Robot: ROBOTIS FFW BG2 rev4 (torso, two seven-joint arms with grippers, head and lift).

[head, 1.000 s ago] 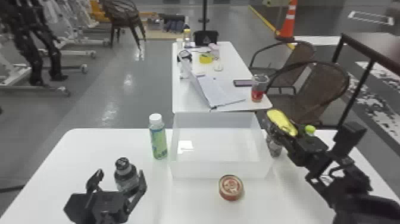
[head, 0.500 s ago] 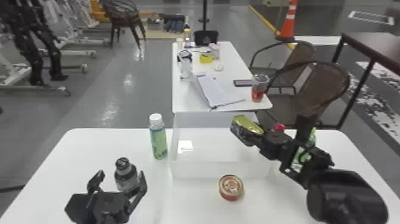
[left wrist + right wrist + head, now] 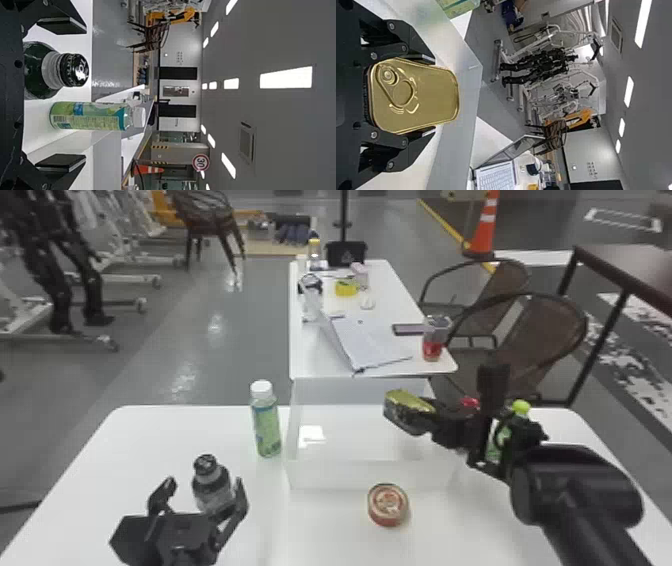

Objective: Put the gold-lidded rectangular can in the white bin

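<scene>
In the head view my right gripper [image 3: 425, 421] is shut on the gold-lidded can [image 3: 407, 402], holding it above the right part of the white bin [image 3: 370, 475]. The right wrist view has the can [image 3: 421, 95] lid toward the camera, clamped between both fingers of the right gripper [image 3: 429, 96]. My left gripper [image 3: 202, 490] stands open at the table's left front, a dark bottle [image 3: 212, 487] just beyond and between its fingers. In the left wrist view the open left gripper [image 3: 63, 93] has that bottle [image 3: 37, 70] between its fingers, not gripped.
A green-labelled bottle [image 3: 266, 427] stands against the bin's left side. A round red can [image 3: 388, 505] lies in front of the bin. To the bin's right, behind my right arm, is a green-capped bottle [image 3: 520, 408]. A second table with a laptop [image 3: 370, 340] stands beyond.
My right gripper has carried the can leftward from beside the bin's right edge to over the bin, and lower over the last half second. The left arm has barely moved.
</scene>
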